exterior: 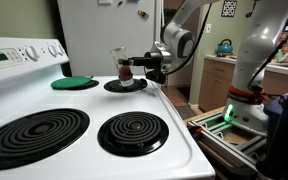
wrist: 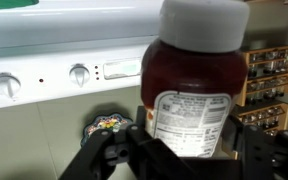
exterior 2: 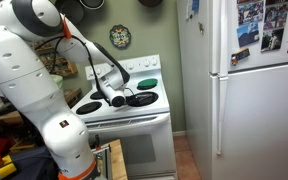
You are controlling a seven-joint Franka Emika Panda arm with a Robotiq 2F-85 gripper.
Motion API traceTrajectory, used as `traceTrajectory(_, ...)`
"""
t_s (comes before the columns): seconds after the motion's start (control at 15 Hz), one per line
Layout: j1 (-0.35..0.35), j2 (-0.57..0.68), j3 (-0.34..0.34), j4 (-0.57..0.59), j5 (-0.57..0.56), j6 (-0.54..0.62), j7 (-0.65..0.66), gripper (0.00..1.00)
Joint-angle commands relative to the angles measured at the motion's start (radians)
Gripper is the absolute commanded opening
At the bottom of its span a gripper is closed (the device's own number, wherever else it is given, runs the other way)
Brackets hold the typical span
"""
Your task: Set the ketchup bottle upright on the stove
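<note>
The ketchup bottle (exterior: 123, 66) is upside down, its dark red contents above a pale cap, at the front right burner of the white stove (exterior: 174, 135). I cannot tell whether its cap rests on the coil. My gripper (exterior: 136, 70) reaches in from the right and is shut on the bottle's body. In the wrist view the bottle (wrist: 194, 90) fills the middle, its label facing the camera, with the black fingers (wrist: 114, 152) on either side. Behind it is the stove's back panel with knobs (wrist: 79, 73). In an exterior view the arm hides the bottle over the stove (exterior 2: 134, 108).
A flat green disc (exterior: 74, 83) lies on the back right burner. Two black coil burners (exterior: 133, 132) are at the front. A white refrigerator (exterior 2: 249, 90) stands beside the stove. A teal kettle (exterior: 225, 47) sits on a counter behind the arm. A spice rack (wrist: 274, 75) shows in the wrist view.
</note>
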Motion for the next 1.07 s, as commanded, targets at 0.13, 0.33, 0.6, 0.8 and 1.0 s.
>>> traceTrajectory(0.13,-0.015,0.045,0.011,0.010,-0.006,-0.017,0.001,0.45)
traceTrajectory(0.33,-0.014,0.076,0.010,0.017,-0.008,-0.018,-0.006,0.45)
traceTrajectory(0.6,-0.009,0.107,0.008,0.020,-0.025,-0.003,0.006,0.45)
traceTrajectory(0.8,-0.006,0.124,0.006,0.018,-0.046,-0.004,0.011,0.45)
traceTrajectory(1.0,-0.005,0.131,0.004,0.016,-0.073,0.007,0.015,0.45)
